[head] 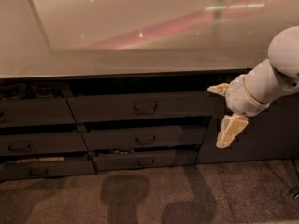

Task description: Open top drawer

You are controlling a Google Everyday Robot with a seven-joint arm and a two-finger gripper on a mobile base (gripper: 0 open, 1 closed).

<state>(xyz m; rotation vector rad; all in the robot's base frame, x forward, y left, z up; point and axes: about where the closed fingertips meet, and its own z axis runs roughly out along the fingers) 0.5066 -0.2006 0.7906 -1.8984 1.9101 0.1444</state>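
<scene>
We read the jaws of the gripper [220, 116] as spread wide, 1 cream finger [217, 88] reaching up and left and the other hanging down and left, with nothing between them and nothing touching them. They hang at the right end of the drawer bank, in front of the dark cabinet door [275, 129], well apart from the handle they need. We judge this open stance to be a ready one: the loop is small, so the jaws have to arrive parted before they can close around it.

Behind them, the white arm [266, 80] comes in from the right edge, at about the height of the counter's front lip.

The top drawer [107, 108] sits just under the counter [140, 31], the widest front in the middle stack, and its handle [145, 107] is at its centre, to the left of the gripper. We see a dark gap above the front, but cannot tell if it is ajar; we judge the pull not yet begun.

Below it, 2 narrower drawers [117, 139] step back, and more fronts stand to the left.

The next move, in our view, calls for travel left to that handle.
</scene>
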